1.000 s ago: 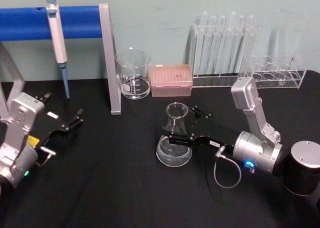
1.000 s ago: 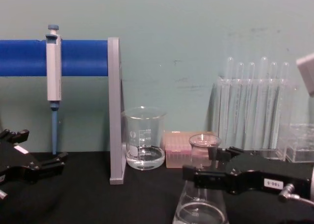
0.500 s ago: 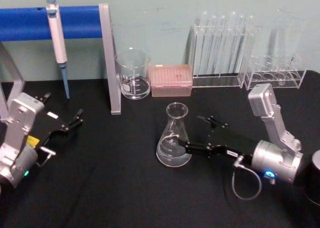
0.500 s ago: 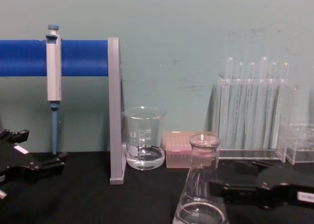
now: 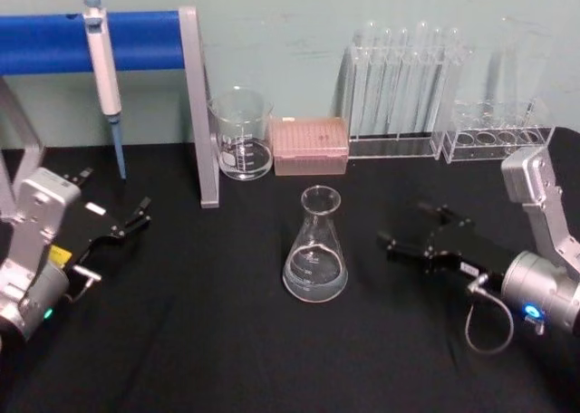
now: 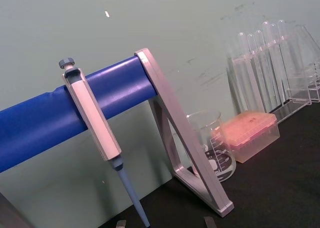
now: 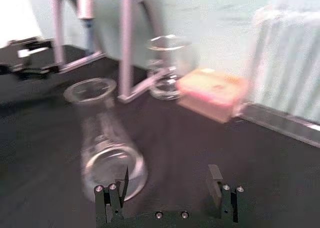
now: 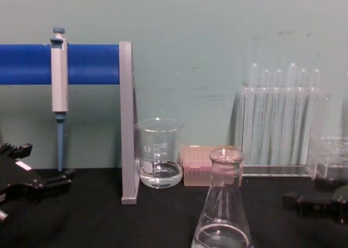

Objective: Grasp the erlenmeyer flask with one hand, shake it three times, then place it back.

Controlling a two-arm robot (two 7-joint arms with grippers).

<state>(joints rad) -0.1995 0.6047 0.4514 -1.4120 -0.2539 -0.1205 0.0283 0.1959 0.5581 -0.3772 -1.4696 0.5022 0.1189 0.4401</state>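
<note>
One erlenmeyer flask (image 5: 315, 248) stands upright mid-bench on the black bench top (image 5: 227, 340), a little clear liquid in its base, nothing touching it. Right gripper (image 5: 408, 234) sits apart from the flask toward the bench's right edge, jaws spread wide and empty; left gripper (image 5: 136, 216) is parked near the left edge, fingers wide open, holding nothing. Along the back edge: one glass beaker (image 5: 241, 134), one pink tip box (image 5: 310, 145), two clear test tube racks (image 5: 399, 87), one pipette (image 5: 103, 64) hung on the blue bar (image 5: 54, 40).
</note>
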